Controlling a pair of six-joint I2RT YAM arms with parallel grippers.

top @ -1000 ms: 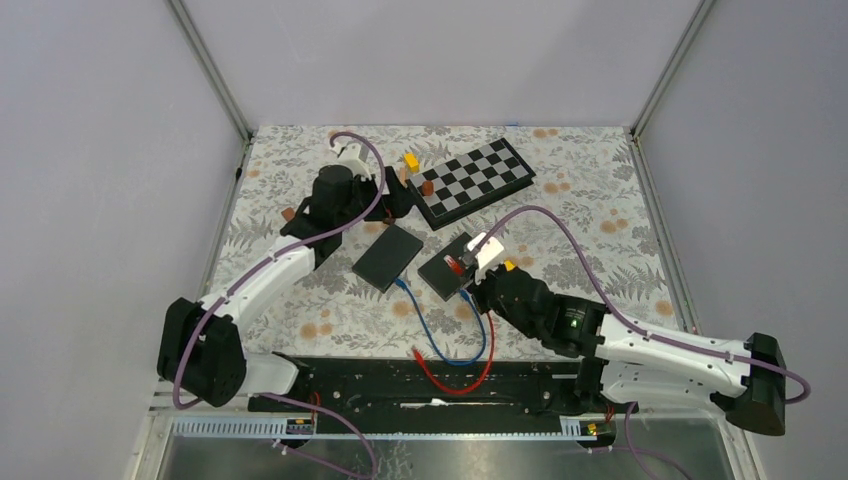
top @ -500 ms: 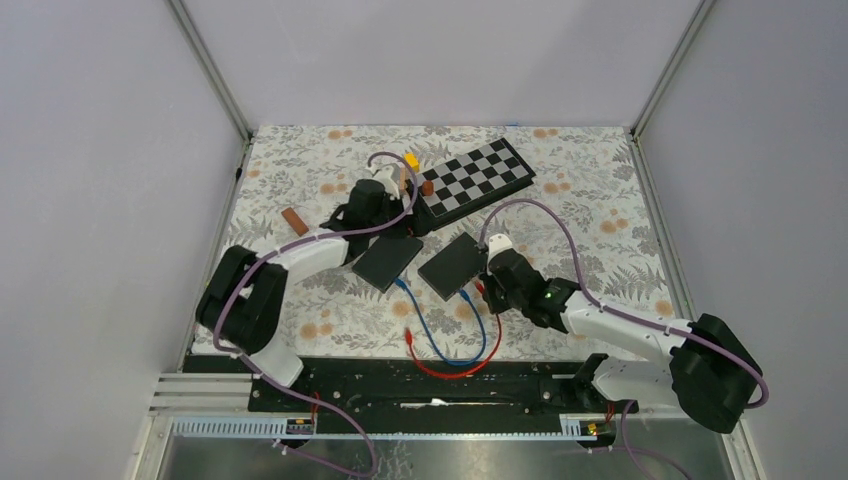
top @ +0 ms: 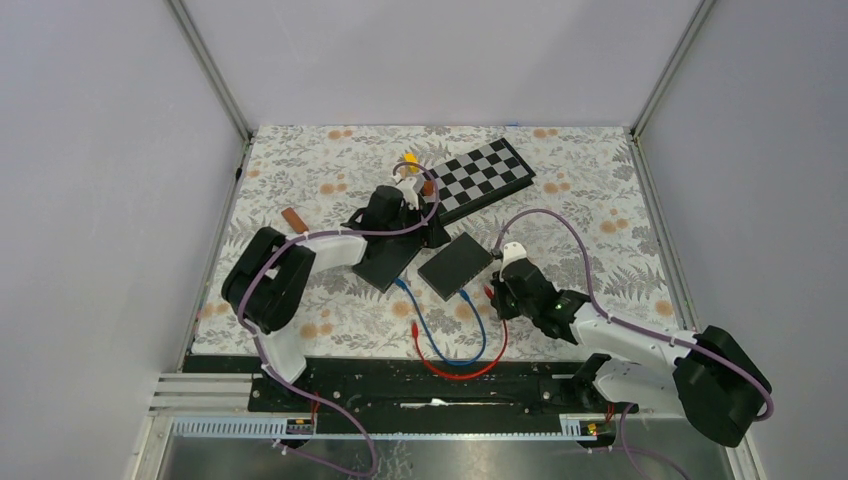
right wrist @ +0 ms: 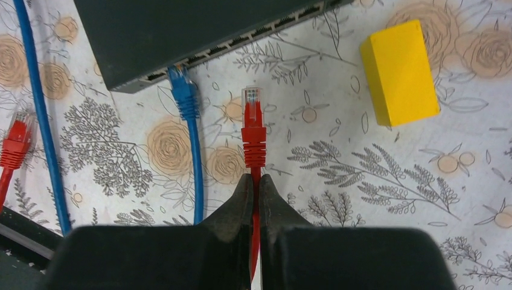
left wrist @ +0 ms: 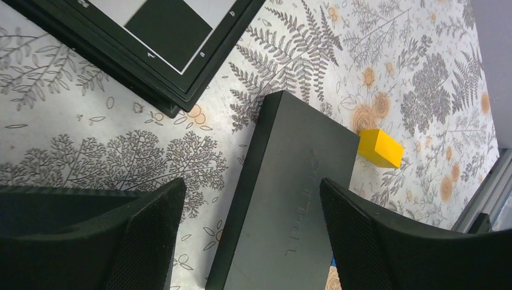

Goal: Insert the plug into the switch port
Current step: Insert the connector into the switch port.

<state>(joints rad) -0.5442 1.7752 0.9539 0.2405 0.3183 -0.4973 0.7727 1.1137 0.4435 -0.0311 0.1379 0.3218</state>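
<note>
The switch (top: 455,265) is a flat black box with a row of ports along its near edge (right wrist: 253,37). A blue plug (right wrist: 181,84) sits in one port. The red plug (right wrist: 253,106) lies on the cloth just short of the ports, pointing at them and apart from them. My right gripper (right wrist: 255,181) is shut on the red cable behind the plug's boot. In the top view it stands at the switch's near right corner (top: 492,290). My left gripper (left wrist: 252,184) is open, its fingers beside the switch (left wrist: 296,187) at its far end without touching it.
A second black box (top: 388,258) lies left of the switch. A chessboard (top: 475,178) is at the back. A yellow block (right wrist: 400,72) rests right of the switch. The red cable's other plug (right wrist: 15,136) and the blue cable (top: 440,335) loop toward the near edge. A brown block (top: 293,219) lies at the left.
The left arm swung right from the back left to the switch's far end. The right arm drew back off the switch to its near right side, with the red cable.
</note>
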